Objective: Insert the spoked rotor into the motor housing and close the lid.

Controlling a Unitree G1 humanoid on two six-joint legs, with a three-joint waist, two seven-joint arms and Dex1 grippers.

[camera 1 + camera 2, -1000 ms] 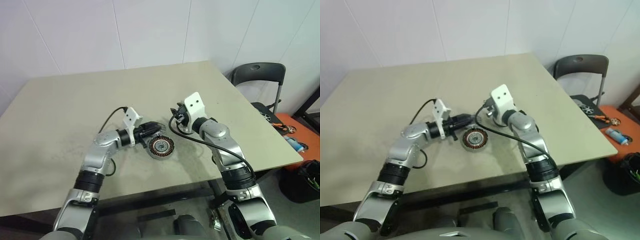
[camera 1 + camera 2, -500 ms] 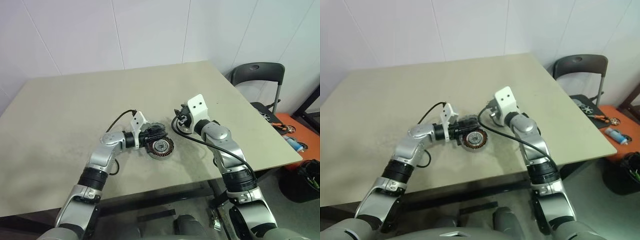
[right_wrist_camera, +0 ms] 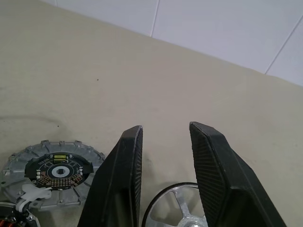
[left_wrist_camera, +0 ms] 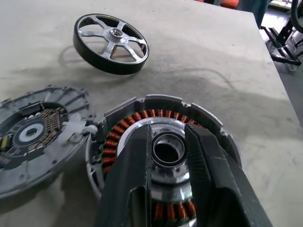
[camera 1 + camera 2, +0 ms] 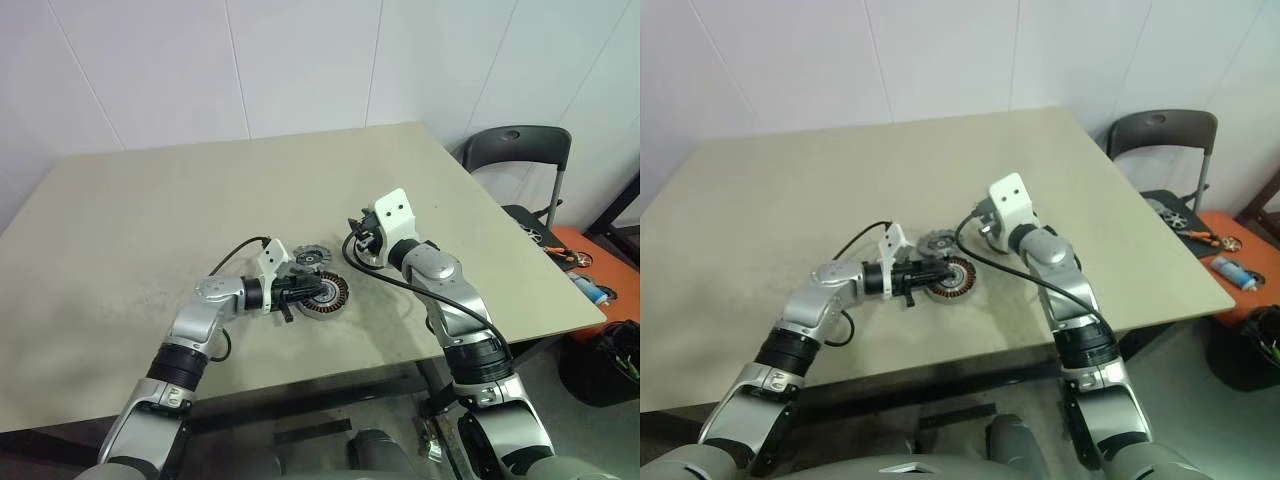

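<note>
Resting on the counter [image 5: 120, 220], the motor housing [image 4: 161, 156] lay with its copper windings exposed. The left hand [image 4: 166, 146] hung over it, fingers slightly apart on either side of the central hub, gripping nothing. The lid [image 4: 38, 137] touched the housing's side. The spoked rotor [image 4: 111, 43] sat apart beneath the empty right hand [image 3: 163, 142], fingers parted.

Even, soft white light fills the room, so the pale tabletop [image 5: 150, 220] and the wall behind it look bright with no hard glare. Shadows are faint and short: a soft grey one lies on the tabletop under the spoked wheel [image 4: 111, 37] in the left wrist view, and the metal there carries mild highlights. The head views are sharp at the centre with slight bending toward the edges; up close, the black fingers [image 3: 124, 189] look a little soft.
</note>
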